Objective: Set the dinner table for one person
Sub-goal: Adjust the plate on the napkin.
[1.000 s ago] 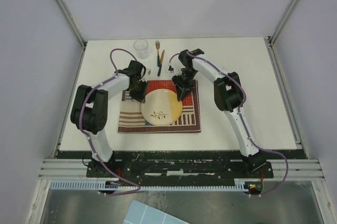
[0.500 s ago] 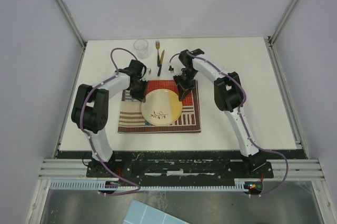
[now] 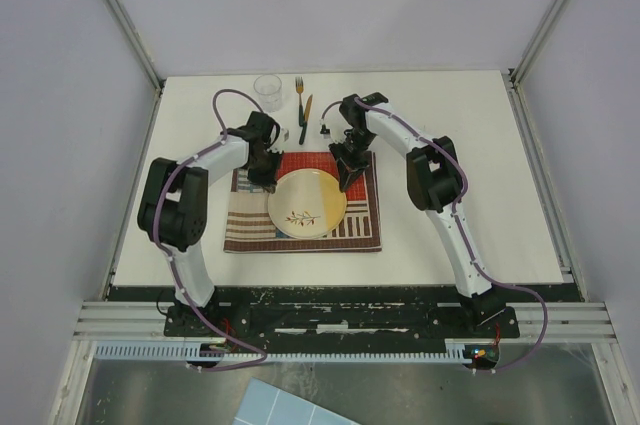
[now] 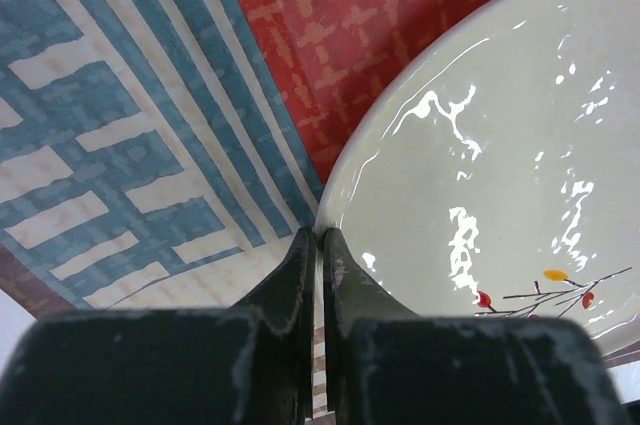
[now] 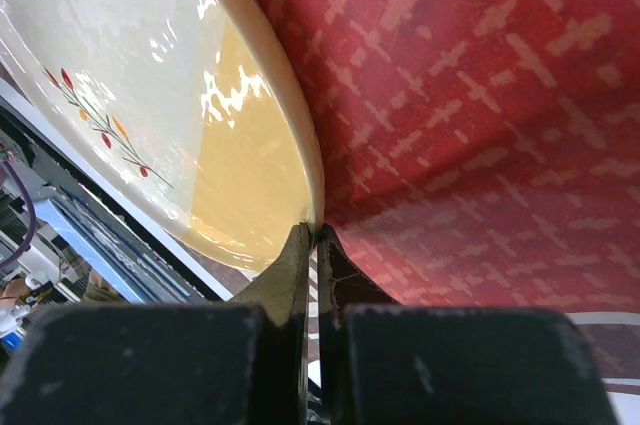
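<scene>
White arms, black joints, purple cables

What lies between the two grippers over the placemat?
The plate, resting on the placemat, spans the stretch between left gripper and right gripper; each set of jaws meets its rim. The top external view shows it.

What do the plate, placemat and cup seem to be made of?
The plate looks like glazed ceramic: glossy cream surface, sharp reflections, painted twig. The placemat looks like matte woven cloth: weave texture shows in red and blue patches. The cup is clear glass or plastic; too small to tell.
</scene>
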`<state>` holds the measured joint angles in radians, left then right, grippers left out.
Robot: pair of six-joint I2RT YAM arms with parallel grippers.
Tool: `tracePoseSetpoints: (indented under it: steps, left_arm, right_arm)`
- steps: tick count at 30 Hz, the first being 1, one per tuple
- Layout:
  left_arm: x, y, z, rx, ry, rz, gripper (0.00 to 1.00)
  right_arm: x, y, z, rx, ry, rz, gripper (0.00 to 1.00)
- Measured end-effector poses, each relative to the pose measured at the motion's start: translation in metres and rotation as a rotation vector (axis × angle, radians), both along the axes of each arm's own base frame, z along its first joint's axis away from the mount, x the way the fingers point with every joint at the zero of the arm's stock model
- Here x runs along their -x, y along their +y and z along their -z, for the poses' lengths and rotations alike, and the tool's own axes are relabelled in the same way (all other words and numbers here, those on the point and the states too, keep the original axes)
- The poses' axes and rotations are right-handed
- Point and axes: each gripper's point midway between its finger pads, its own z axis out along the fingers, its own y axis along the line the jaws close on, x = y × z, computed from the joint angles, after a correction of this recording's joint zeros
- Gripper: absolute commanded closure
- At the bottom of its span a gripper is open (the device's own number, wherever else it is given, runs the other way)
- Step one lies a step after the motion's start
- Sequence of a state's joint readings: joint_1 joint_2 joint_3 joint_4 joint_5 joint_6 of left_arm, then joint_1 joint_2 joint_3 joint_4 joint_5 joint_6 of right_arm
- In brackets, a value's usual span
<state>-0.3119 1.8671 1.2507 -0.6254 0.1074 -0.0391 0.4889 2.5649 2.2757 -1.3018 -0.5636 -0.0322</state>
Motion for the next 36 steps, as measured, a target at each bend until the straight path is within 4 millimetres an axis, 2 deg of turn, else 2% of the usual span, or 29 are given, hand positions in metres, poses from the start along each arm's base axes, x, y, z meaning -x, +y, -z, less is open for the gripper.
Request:
tracePoseSetpoints:
  steps: [12, 26, 28, 30, 36]
  left_arm:
    - [-0.005, -0.004, 0.000, -0.017, 0.052, 0.006, 0.97]
    - [-0.033, -0.021, -0.008, -0.024, 0.045, 0.035, 0.97]
    - [-0.036, -0.021, -0.012, -0.027, 0.036, 0.043, 0.97]
    - [-0.043, -0.022, -0.015, -0.037, 0.016, 0.051, 0.97]
    - [-0.060, -0.025, -0.022, -0.039, -0.034, 0.049, 0.97]
  right_arm:
    - [0.003, -0.003, -0.002, 0.003, -0.009, -0.034, 0.98]
    - [0.016, -0.018, -0.019, 0.028, -0.008, -0.103, 0.98]
    - [0.020, -0.017, -0.020, 0.028, -0.001, -0.124, 0.98]
    - [0.033, -0.015, -0.024, 0.019, 0.035, -0.157, 0.98]
    - [0.073, 0.011, -0.033, -0.013, 0.095, -0.268, 0.98]
